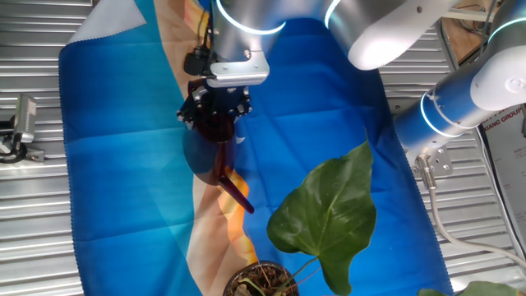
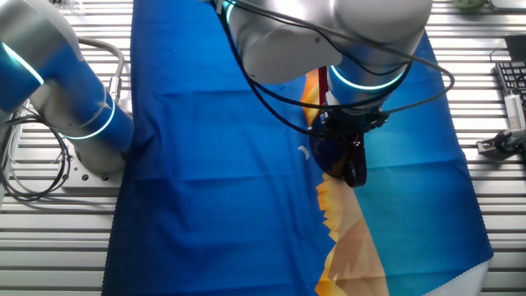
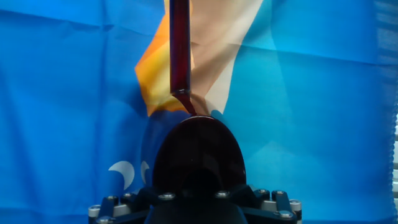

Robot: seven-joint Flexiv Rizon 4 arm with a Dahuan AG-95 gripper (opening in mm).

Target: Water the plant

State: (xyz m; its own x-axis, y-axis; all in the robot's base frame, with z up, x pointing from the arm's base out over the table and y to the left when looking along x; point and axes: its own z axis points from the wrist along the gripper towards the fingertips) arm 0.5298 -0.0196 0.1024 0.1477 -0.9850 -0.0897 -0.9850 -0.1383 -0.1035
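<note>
Leaves of the plant [image 1: 329,215] loom nearest; the gripper [image 1: 215,105], clamped on the watering can [image 1: 215,140], should bring its spout over the pot's soil before tipping.

Plant [image 1: 329,215] pot cropped by frame's bottom edge.

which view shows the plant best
One fixed view: the plant shows there, with its big leaf and pot rim at the bottom edge. The other fixed view and the hand view show none of it.
</note>
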